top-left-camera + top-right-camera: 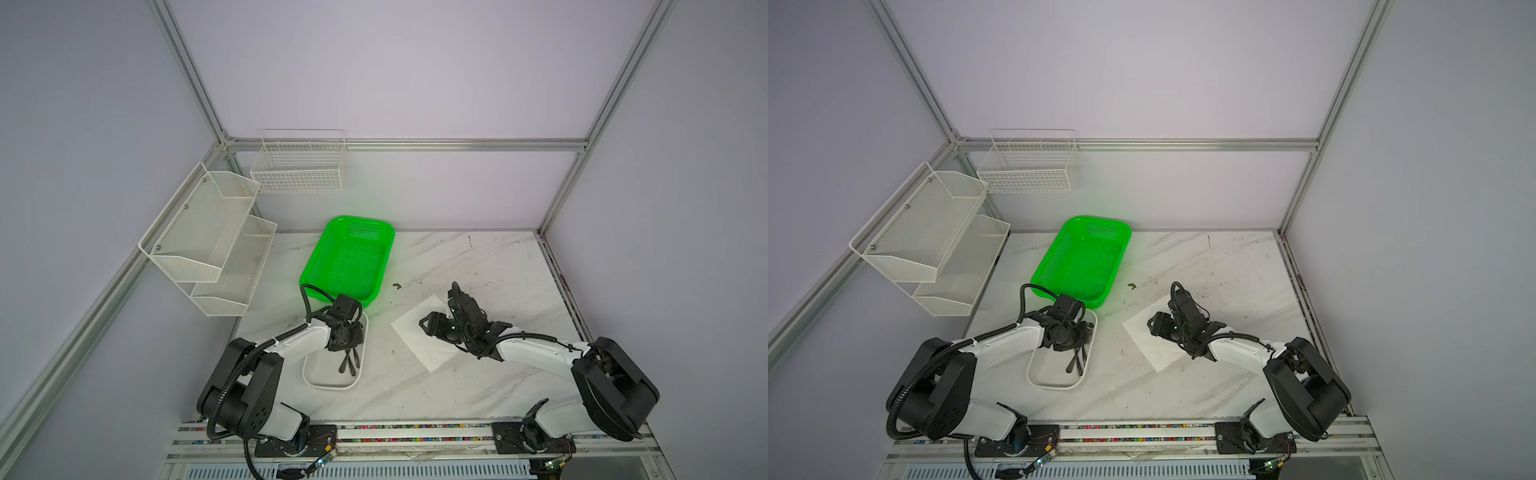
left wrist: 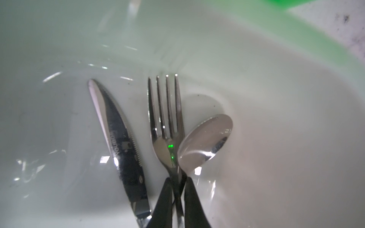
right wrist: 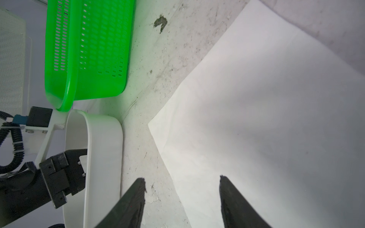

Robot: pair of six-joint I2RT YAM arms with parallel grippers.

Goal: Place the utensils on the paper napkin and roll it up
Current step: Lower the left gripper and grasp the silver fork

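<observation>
Utensils (image 1: 348, 362): three pieces, fork (image 2: 165, 118), spoon (image 2: 205, 141) and knife (image 2: 118, 142). All lie in the white tray (image 1: 329, 385); none is on the paper napkin (image 1: 417, 345) yet. The heads point the same way. Fork and spoon touch at the neck, and the knife lies just beside them. That bunching probably suits you, since one pinch at the necks may lift more than one piece.

Left gripper (image 2: 178, 180): down inside the tray, its dark fingers (image 2: 164, 199) closing on the fork's neck. The spoon's neck runs in beside the same pinch, but you cannot tell whether it will be caught too. The knife lies outside the fingers.

Paper napkin: flat on the table (image 1: 478, 266), near the tray but not touching it, one corner turned toward it. It reads as the landing place for the cutlery.

Right gripper (image 3: 181, 180): jaws wide apart, nothing between them. It hovers over the napkin's edge, one finger over bare table and one over paper, placed as if to steady the sheet. It does not touch the paper.

Green basket (image 1: 349, 257): just behind the tray; contact between the two is unclear.

Wire racks (image 1: 208, 237): on the wall, well apart from the work.

Hidden or cut off:
- The left wrist view cuts off the handle ends.
- In both top views the left gripper covers the heads, so you see only dark handle ends.
- The right arm covers much of the napkin in both top views.
- The right wrist view crops the napkin's far corners.
- Glare blurs the tray's walls.
</observation>
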